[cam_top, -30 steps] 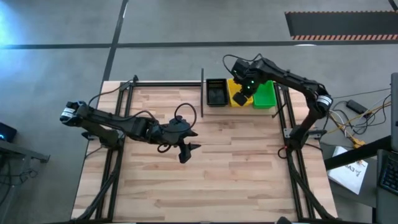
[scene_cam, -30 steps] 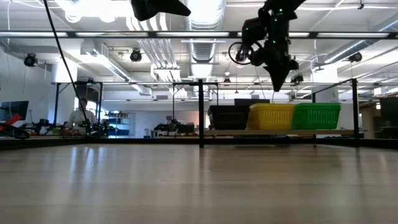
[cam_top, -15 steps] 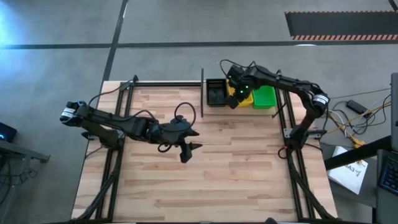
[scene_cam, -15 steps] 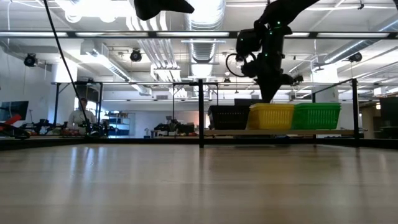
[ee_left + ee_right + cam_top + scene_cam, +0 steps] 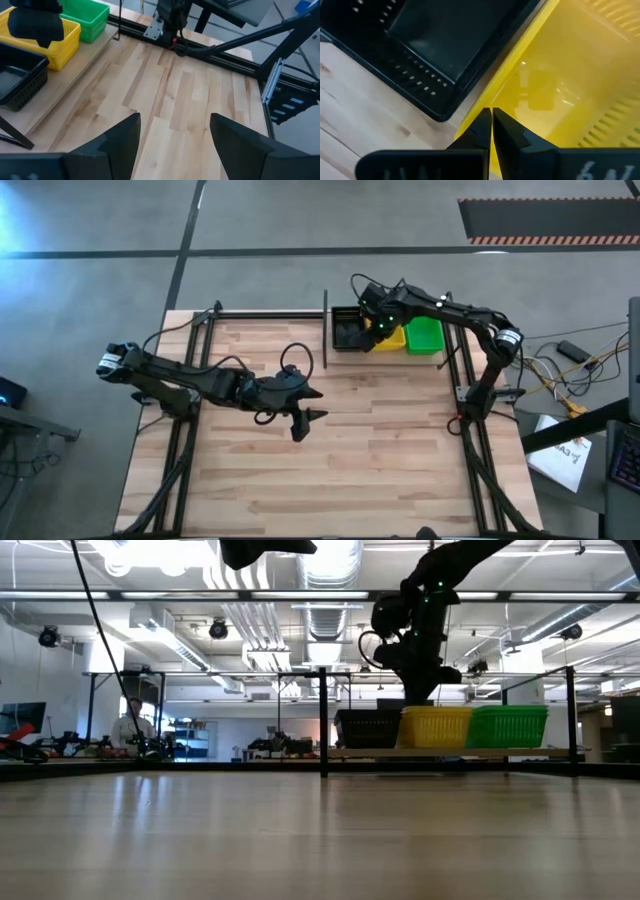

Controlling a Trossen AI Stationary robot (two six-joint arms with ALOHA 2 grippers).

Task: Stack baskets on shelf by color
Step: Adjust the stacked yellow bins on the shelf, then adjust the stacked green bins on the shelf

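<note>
Now right gripper point(image 5: 491, 131), fingers pinched shut and empty, has slid left and down onto the yellow basket's point(image 5: 392, 338) left rim, beside the black basket point(image 5: 347, 329) on the shelf point(image 5: 450, 752). Probably nudging stacks straight. Left gripper point(image 5: 172, 137) idles spread wide mid-table.

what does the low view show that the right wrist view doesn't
Only the low view shows the green basket, the shelf with its black posts, the whole row of three stacks side by side, and a person far back in the room. Only the right wrist view shows the right gripper shut, its tips at the yellow basket's rim, next to the black basket. Both show the yellow and black baskets.
</note>
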